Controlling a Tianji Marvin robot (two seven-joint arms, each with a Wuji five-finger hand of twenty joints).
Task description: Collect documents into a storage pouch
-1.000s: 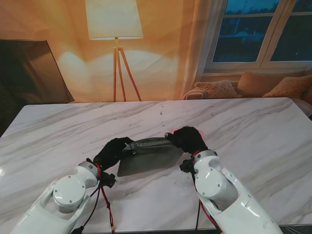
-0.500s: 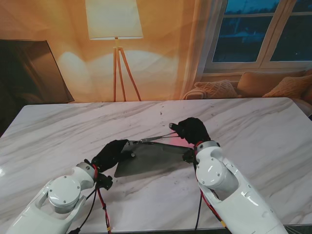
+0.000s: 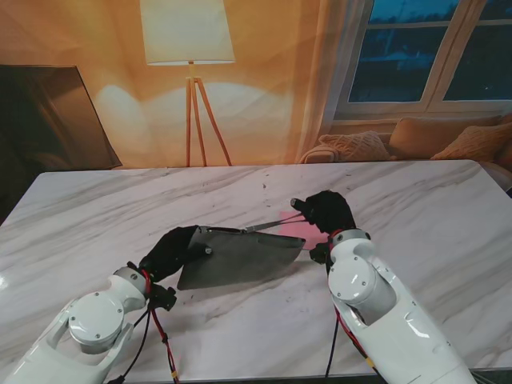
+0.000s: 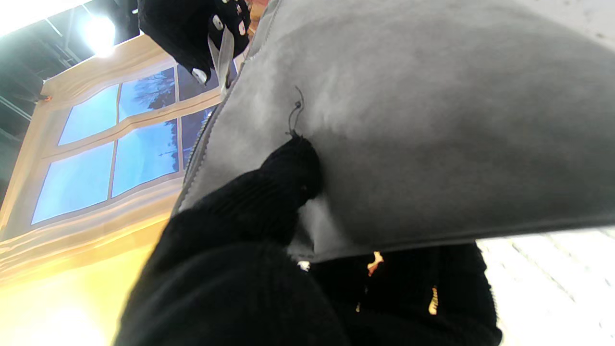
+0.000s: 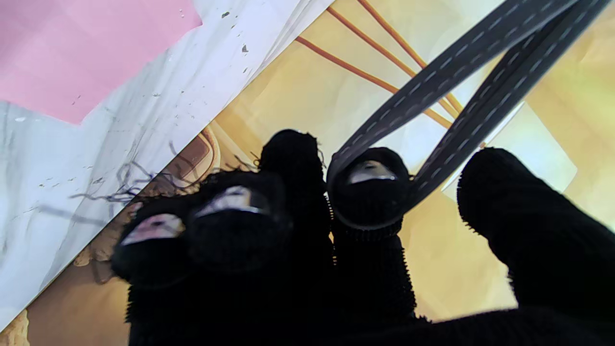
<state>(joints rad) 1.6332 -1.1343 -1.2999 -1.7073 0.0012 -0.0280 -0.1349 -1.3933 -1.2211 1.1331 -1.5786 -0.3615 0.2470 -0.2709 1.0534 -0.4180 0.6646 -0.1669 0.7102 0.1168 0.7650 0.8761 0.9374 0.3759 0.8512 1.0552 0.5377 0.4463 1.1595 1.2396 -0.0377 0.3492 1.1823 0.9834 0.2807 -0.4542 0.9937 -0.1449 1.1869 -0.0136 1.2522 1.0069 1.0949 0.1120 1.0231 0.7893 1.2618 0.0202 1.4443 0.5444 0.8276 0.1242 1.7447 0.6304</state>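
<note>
A grey felt pouch (image 3: 240, 258) is held tilted above the marble table, its zipped edge uppermost. My left hand (image 3: 168, 250) is shut on its left end; in the left wrist view the thumb (image 4: 283, 178) presses on the felt of the pouch (image 4: 432, 120). My right hand (image 3: 328, 210) is at the pouch's far right corner, fingers curled. A thin grey strap (image 3: 268, 226) runs from the pouch to it, and this strap (image 5: 456, 62) loops around one fingertip (image 5: 370, 192). A pink sheet (image 3: 296, 233) lies flat on the table beside the right hand, also visible as the pink sheet (image 5: 72, 53).
The white marble table (image 3: 416, 216) extends wide on both sides and toward its far edge. Behind it stand a tripod floor lamp (image 3: 190, 72), a dark panel (image 3: 48, 120) at the left and a sofa with cushions (image 3: 416, 140) under the window.
The right hand has moved right and away from me, drawing the strap taut. The pouch has shifted left with the left hand, and more of the pink sheet shows.
</note>
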